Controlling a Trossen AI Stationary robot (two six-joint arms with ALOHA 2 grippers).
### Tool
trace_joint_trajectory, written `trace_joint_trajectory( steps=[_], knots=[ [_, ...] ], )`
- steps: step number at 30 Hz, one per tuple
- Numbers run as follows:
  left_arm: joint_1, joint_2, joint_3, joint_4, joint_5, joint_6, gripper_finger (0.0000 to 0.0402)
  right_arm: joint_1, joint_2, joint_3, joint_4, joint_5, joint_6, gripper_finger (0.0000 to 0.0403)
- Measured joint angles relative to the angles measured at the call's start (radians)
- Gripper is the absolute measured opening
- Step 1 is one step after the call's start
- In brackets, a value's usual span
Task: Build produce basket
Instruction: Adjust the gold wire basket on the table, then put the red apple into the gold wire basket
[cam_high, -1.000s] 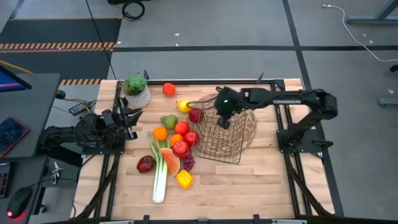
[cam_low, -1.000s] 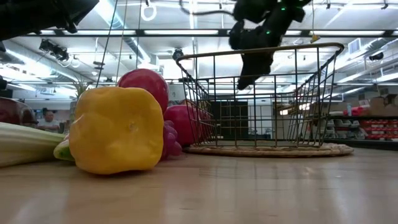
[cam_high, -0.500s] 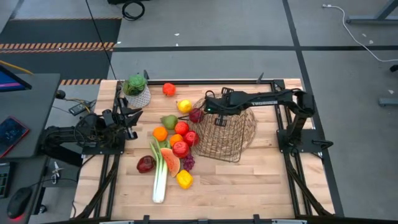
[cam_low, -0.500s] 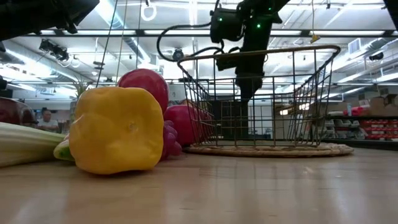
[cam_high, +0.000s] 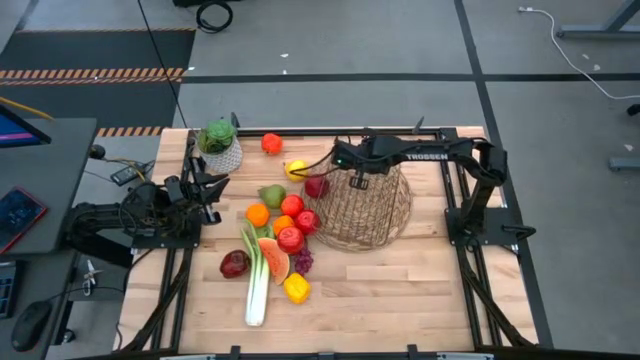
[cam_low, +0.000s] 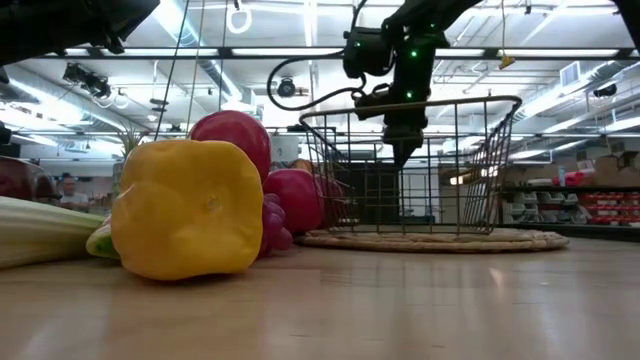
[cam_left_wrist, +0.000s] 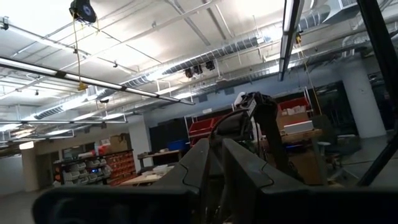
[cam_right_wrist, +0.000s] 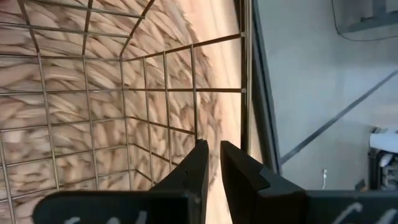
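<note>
Right pincer (cam_high: 360, 180) is held over the far side of the wire basket (cam_high: 365, 210), tip lowered to the wire rim as seen in the low view (cam_low: 405, 150). In the right wrist view the two fingers (cam_right_wrist: 198, 163) are nearly closed with a narrow gap, wire mesh directly ahead; whether a wire is pinched cannot be told.

The basket is placed on the desk (cam_high: 420, 290) right of centre, toward the far edge, sitting level on its woven round base.

Produce is gathered just left of the basket: a dark red apple (cam_high: 316, 186) touching its left side, a lemon (cam_high: 295, 170) beside that, a green pear (cam_high: 271, 195), an orange (cam_high: 258, 214), red apples (cam_high: 291, 238), grapes (cam_high: 303, 262), a watermelon slice (cam_high: 274, 259), a leek (cam_high: 256, 280) and a yellow pepper (cam_high: 296, 289) toward the near edge. A potted plant (cam_high: 219, 145) is set at the far left corner.

Left pincer (cam_high: 207, 187) is parked at the left edge, fingers nearly closed on nothing.
</note>
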Motion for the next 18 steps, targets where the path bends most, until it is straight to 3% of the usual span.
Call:
trace_joint_trajectory(
  steps=[7,18],
  knots=[
    [0.0,0.0,0.0,0.0,0.0,0.001,0.0052,-0.04,0.002,0.024,-0.034,-0.004,-0.047,0.0048],
    [0.0,0.0,0.0,0.002,0.0,0.002,0.0052,-0.037,0.002,0.323,-0.109,-0.148,-0.025,0.0048]
  ],
)
